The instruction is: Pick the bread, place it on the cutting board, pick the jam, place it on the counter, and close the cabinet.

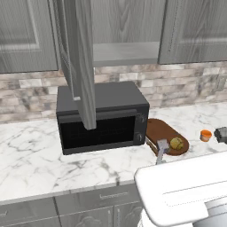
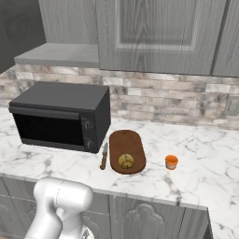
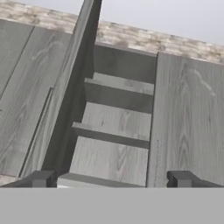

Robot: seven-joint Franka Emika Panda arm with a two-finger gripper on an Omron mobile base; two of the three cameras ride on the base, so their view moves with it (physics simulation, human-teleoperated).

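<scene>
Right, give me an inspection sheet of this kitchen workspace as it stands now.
Surface: white marble counter above grey drawers.
Job's things: bread sits on the cutting board; jam stands on the counter to the board's right, apart from it; cabinet open, one door swung out over the microwave, shelves bare in the hand view.
Clutter: black microwave left of the board; knife on the counter between microwave and board.
Pincer: pincer open, tips apart, holding nothing, facing the open cabinet.
Cables: nothing seen.
Surroundings: stone-tile backsplash, closed wall cabinets on either side.
</scene>
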